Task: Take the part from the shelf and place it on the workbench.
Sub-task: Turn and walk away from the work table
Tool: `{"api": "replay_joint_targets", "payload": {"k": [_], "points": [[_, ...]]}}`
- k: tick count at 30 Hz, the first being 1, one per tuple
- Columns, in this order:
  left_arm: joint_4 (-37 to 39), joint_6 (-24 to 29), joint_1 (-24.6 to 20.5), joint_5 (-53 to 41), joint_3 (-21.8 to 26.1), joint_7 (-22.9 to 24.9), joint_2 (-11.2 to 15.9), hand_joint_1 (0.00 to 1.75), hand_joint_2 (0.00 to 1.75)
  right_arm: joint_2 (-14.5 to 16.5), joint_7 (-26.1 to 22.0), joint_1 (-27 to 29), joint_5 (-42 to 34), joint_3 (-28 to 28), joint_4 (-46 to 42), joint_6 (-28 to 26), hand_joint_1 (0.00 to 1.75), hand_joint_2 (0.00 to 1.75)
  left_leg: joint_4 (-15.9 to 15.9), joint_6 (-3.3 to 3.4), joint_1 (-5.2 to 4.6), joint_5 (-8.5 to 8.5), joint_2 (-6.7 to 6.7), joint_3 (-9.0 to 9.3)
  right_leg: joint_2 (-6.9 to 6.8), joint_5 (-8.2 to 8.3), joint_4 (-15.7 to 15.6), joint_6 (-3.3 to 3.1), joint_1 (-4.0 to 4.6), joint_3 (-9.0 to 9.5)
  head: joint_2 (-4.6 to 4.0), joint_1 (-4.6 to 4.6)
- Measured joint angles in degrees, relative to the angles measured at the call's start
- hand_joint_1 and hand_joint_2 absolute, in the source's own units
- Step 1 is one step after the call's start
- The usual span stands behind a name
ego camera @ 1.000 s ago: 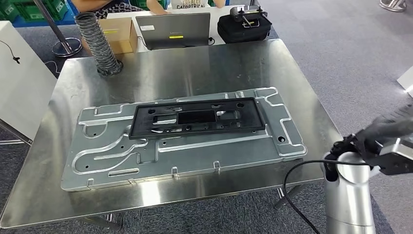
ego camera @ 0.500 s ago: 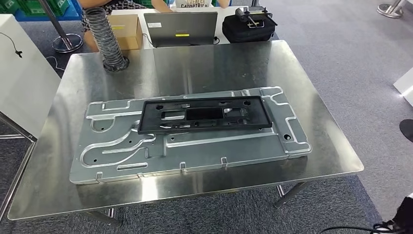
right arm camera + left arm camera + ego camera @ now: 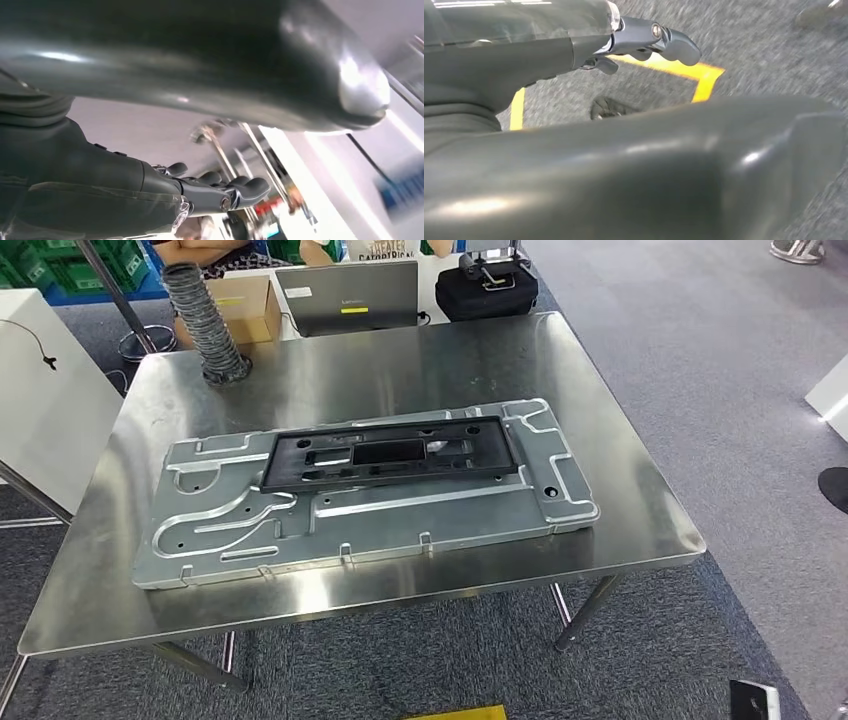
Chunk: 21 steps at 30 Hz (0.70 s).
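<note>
While black part (image 3: 390, 456) lies on workbench (image 3: 620, 490), left hand (image 3: 644, 42) and right hand (image 3: 215, 192) hang apart, empty, fingers loosely spread.

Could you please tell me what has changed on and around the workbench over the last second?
The right arm, at the head view's lower right a second ago, has dropped out of that view. The camera itself has shifted. The black frame stays on the metal plate on the workbench; nothing was gripped or released.

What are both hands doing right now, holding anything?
Left hand: holds nothing, fingers extended, open.
Right hand: holds nothing, fingers extended, open.
</note>
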Motion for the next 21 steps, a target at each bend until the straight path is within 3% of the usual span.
{"api": "replay_joint_targets", "payload": {"k": [1,2,3,4,6,8,9,10,12,13,14,16,17,18,19,20,21], "points": [[0.0,0.0,0.0,-0.2,0.0,0.0,-0.1,0.0,0.0,0.1,0.8,-0.2,3.2,-1.3,2.7,-0.1,0.0,0.0,3.9,-0.06,-0.03,-2.56,0.0,-0.82,-0.06,0.62,0.0,-0.19,0.22,-0.83,0.0,0.0],[0.0,0.0,0.0,-0.3,0.0,0.1,-0.1,0.0,0.0,0.2,1.9,-0.3,6.8,-2.8,5.2,-0.1,0.0,0.0,7.0,-0.04,-0.07,-3.91,0.0,-1.14,-0.1,1.26,0.1,-0.33,0.48,-1.69,-0.01,0.0],[0.0,0.0,0.0,-0.4,0.0,0.1,-0.2,0.0,0.0,0.3,3.3,-0.6,10.9,-4.4,7.4,-0.1,0.0,0.0,8.4,0.14,-0.19,-3.85,-0.01,-0.6,-0.12,1.88,0.1,-0.45,0.78,-2.55,-0.01,0.0],[0.0,0.1,0.0,-0.6,0.0,0.2,-0.2,0.0,0.0,0.6,5.0,-0.9,15.3,-6.1,9.4,-0.2,0.0,0.0,7.7,0.52,-0.34,-2.74,-0.01,0.93,-0.12,2.46,0.2,-0.54,1.09,-3.34,-0.01,0.0],[0.0,0.1,-0.1,-0.7,0.1,0.2,-0.1,0.0,0.0,1.3,8.1,-1.3,22.7,-9.3,12.5,-0.2,0.0,0.0,0.8,1.97,-1.07,-0.42,-0.05,6.82,-0.11,3.56,0.2,-0.64,1.54,-4.61,0.0,0.0],[-0.1,0.1,-0.3,-0.7,0.2,0.2,-0.1,0.0,0.0,2.2,11.2,-1.7,28.2,-11.5,15.0,-0.2,0.0,0.0,-7.6,3.26,-1.94,-0.48,0.07,12.73,-0.13,4.55,0.3,-0.39,1.76,-5.25,0.01,0.0],[-0.1,0.1,-0.4,-0.7,0.3,0.2,-0.1,0.0,0.0,2.5,13.1,-1.9,30.8,-12.4,16.4,-0.2,0.0,0.0,-10.1,3.57,-2.3,-0.84,0.17,14.26,-0.17,5.02,0.3,-0.15,1.69,-5.37,0.01,-0.01],[-0.1,0.1,-0.5,-0.7,0.3,0.1,-0.2,0.0,0.0,2.7,15.4,-2.1,33.5,-13.1,17.8,-0.3,0.0,0.0,-11.1,3.65,-2.47,-0.79,0.28,14.6,-0.2,5.48,0.2,0.16,1.65,-5.44,0.01,-0.01],[-0.1,0.3,-0.4,-0.7,0.4,0.2,-0.3,0.0,0.0,2.9,20.5,-2.4,38.7,-14.2,20.9,-0.3,0.0,0.0,-11.6,3.96,-2.4,0.42,0.5,13.97,-0.16,5.57,0.3,0.78,1.5,-5.78,0.0,-0.01],[-0.1,0.3,-0.4,-0.7,0.4,0.2,-0.4,0.0,0.0,2.9,22.6,-2.4,40.6,-14.5,22.3,-0.3,0.0,0.0,-11.8,4.27,-2.25,1.19,0.61,13.42,-0.08,4.22,1.2,1.09,1.42,-6.26,-0.01,0.0],[-0.1,0.3,-0.4,-0.8,0.5,0.3,-0.5,0.0,0.0,3.0,24.2,-2.4,41.8,-14.6,23.7,-0.4,0.0,0.0,-12.0,4.49,-2.08,1.98,0.71,12.72,0.0,1.9,3.1,1.41,1.31,-6.99,-0.01,0.0],[0.0,0.1,-0.3,-0.8,0.6,0.8,-0.6,0.0,0.0,3.0,26.2,-2.5,42.9,-14.9,26.2,-0.4,0.0,0.0,-12.0,4.65,-1.99,3.36,0.83,10.83,0.07,-4.29,10.2,2.03,0.83,-8.94,-0.01,0.0],[0.0,-0.2,-0.3,-0.8,0.7,1.1,-0.7,0.0,0.0,3.0,26.9,-2.6,43.4,-15.0,27.6,-0.4,0.0,0.0,-11.9,4.53,-1.96,4.03,0.87,9.86,0.07,-6.14,13.8,2.34,0.59,-9.62,-0.01,0.0],[0.0,-0.5,-0.2,-0.9,0.7,1.4,-0.8,0.0,0.0,3.0,27.3,-2.7,43.9,-15.1,28.8,-0.4,0.0,0.0,-11.6,4.37,-1.89,4.7,0.93,8.79,0.06,-6.53,16.5,2.64,0.34,-9.65,-0.01,0.0],[0.0,-0.8,-0.2,-0.8,0.8,1.7,-1.0,0.0,0.0,3.0,27.7,-2.8,44.4,-15.2,29.8,-0.3,0.0,0.0,-11.3,4.16,-1.78,5.29,0.96,7.71,0.05,-5.42,17.1,2.9,0.1,-8.73,0.0,0.0],[0.0,-1.2,-0.2,-0.8,0.9,1.9,-1.1,0.0,0.0,3.0,28.0,-2.8,44.9,-15.2,30.9,-0.3,0.0,0.0,-10.8,3.9,-1.62,5.79,0.97,6.65,0.04,-3.6,15.6,3.17,-0.14,-6.76,0.0,0.0],[0.0,-1.6,-0.2,-0.7,1.0,2.2,-1.2,0.0,0.0,2.9,28.3,-3.0,45.4,-15.2,31.7,-0.2,0.0,0.0,-10.2,3.6,-1.45,6.2,0.98,5.63,0.03,-2.04,12.2,3.39,-0.36,-3.84,0.0,0.0]]}}
